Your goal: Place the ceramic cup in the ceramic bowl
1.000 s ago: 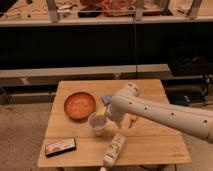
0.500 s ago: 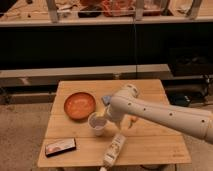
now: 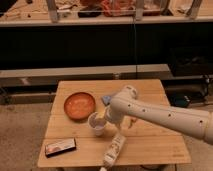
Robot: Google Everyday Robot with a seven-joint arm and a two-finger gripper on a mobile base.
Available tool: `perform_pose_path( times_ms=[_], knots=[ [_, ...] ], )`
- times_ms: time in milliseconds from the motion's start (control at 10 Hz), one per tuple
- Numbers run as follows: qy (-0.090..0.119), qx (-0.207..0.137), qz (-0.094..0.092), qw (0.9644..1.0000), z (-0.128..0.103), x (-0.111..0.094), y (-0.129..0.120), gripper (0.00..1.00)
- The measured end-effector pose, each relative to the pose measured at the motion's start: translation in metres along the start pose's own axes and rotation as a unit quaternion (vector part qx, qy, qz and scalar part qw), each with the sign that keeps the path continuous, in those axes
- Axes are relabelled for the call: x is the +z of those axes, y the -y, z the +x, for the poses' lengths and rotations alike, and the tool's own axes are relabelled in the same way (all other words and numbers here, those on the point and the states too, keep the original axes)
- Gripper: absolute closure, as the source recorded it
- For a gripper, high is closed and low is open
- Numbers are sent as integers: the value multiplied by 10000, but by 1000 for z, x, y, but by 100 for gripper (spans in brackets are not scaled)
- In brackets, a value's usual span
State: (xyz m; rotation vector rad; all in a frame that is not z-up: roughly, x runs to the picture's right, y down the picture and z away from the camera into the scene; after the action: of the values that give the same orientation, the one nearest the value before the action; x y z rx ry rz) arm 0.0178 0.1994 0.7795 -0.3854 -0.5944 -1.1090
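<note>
Just one cup (image 3: pixel 95 123), hand (image 3: pixel 102 118) beside it

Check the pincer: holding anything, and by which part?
Nothing gripped, as far as shows: the pincer stands open at the cup's right rim; the cup rests on the table.

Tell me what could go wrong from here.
The open pincer sits right at the rim of the small pale ceramic cup; an off-centre close could tip it. The white plastic bottle lying near the cup might get knocked by the arm. The round orange-red ceramic bowl is close, so a low carry could clip its rim.
</note>
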Motion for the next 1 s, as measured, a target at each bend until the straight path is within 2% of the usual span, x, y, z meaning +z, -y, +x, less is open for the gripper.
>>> perform_pose_path(
  times_ms=[800,900,1000],
  knots=[
    [28,37,-15,10000,-2,13,-14,20],
    [34,42,-16,10000,-2,13,-15,22],
    [40,47,-15,10000,-3,13,-15,29]
  ],
)
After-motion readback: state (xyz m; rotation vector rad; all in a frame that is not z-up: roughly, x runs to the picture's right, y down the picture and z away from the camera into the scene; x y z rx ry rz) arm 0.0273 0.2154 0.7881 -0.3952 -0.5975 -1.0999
